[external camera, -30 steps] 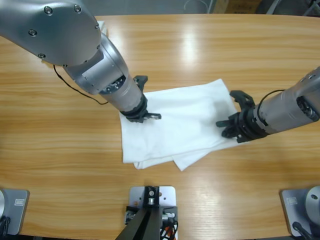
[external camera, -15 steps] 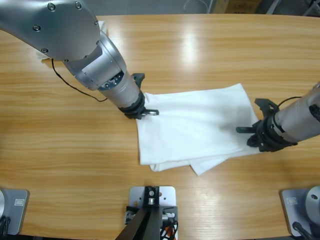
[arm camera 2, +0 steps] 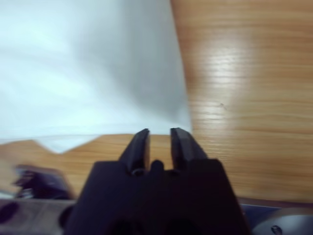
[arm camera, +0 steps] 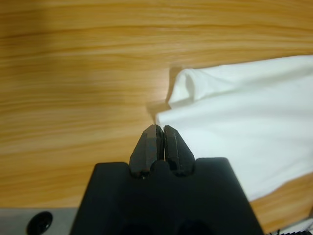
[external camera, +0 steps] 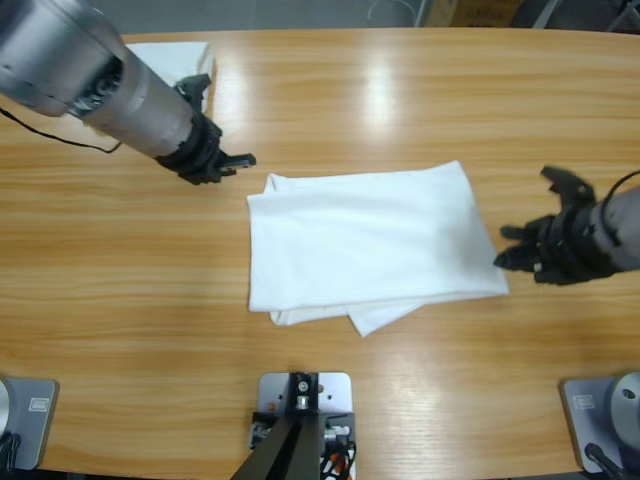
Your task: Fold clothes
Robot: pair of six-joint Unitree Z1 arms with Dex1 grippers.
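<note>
One folded white T-shirt (external camera: pixel 372 245) lies mid-tabletop (external camera: pixel 400 90) before us, a lower layer poking out at its near edge. At its near right corner we see the right end effector (external camera: pixel 515 247) just beside the cloth, its jaws a narrow gap apart in the wrist view, gripping nothing. Farther back, off the shirt's far left corner, the left end effector (external camera: pixel 232 160) hangs over bare wood, its jaws pressed together and empty in our left wrist view. Farthest of all, a second piece of folded white cloth (external camera: pixel 175 55) sits at the tabletop's far left edge, behind the left arm.
</note>
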